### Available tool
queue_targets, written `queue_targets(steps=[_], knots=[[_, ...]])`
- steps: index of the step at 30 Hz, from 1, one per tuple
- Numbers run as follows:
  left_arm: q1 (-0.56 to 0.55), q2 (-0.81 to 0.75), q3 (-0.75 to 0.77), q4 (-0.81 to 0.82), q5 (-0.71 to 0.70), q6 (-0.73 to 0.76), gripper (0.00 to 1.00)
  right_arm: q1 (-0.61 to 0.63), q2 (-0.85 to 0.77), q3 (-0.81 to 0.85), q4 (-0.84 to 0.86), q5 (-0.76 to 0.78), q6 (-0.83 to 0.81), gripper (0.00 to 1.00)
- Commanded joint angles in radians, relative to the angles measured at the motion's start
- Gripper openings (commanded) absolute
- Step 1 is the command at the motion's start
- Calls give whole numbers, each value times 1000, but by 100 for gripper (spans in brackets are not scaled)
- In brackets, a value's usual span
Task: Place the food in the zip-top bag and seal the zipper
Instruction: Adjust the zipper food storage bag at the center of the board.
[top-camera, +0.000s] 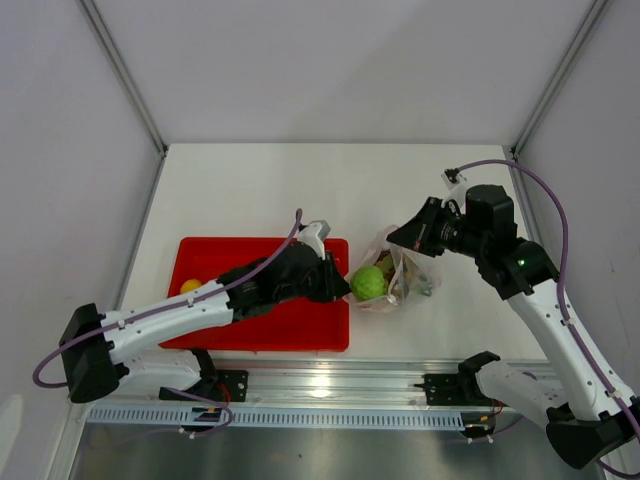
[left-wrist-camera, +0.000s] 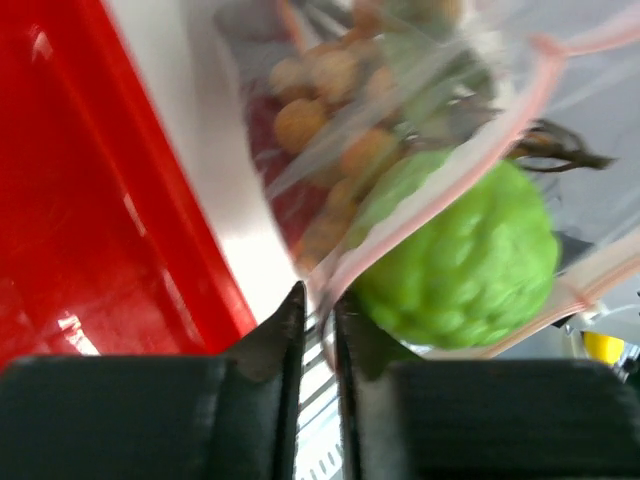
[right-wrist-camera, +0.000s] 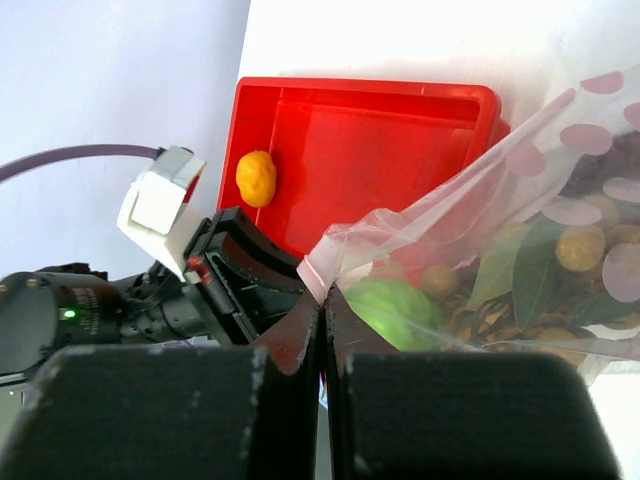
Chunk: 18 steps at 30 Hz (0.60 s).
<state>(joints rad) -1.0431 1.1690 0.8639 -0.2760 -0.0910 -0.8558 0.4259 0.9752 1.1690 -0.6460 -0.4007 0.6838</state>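
The left gripper (left-wrist-camera: 318, 302) has its dark fingers drawn almost together, pinching the rim of the zip-top bag (left-wrist-camera: 330, 150) beside the pinkish zipper (left-wrist-camera: 515, 115). The right gripper (right-wrist-camera: 322, 308) is pressed tight on another corner of that rim. The crinkly clear pouch is held up over the white table (top-camera: 260, 190), just right of the red tray (right-wrist-camera: 380, 160) (glossy, raised lip). A knobbly green ball (left-wrist-camera: 470, 260) sits in the bag's mouth, with small tan balls (left-wrist-camera: 300, 120) deeper in. The yellow-orange ball (right-wrist-camera: 256, 178) lies in the tray by its left wall.
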Motion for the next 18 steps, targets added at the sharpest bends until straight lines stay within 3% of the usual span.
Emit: queue_targets(steps=[1, 2, 12, 18], knots=[[-9, 35, 107, 37, 51, 50, 15, -1, -24, 12, 59, -12, 2, 0], [-9, 43, 119, 38, 59, 69, 1, -1, -24, 12, 52, -3, -1, 0], [-9, 119, 440, 93, 283, 188, 1, -3, -27, 21, -37, 144, -92, 0], [-6, 159, 477, -24, 244, 179, 1, -1, -52, 86, -76, 172, -105, 0]])
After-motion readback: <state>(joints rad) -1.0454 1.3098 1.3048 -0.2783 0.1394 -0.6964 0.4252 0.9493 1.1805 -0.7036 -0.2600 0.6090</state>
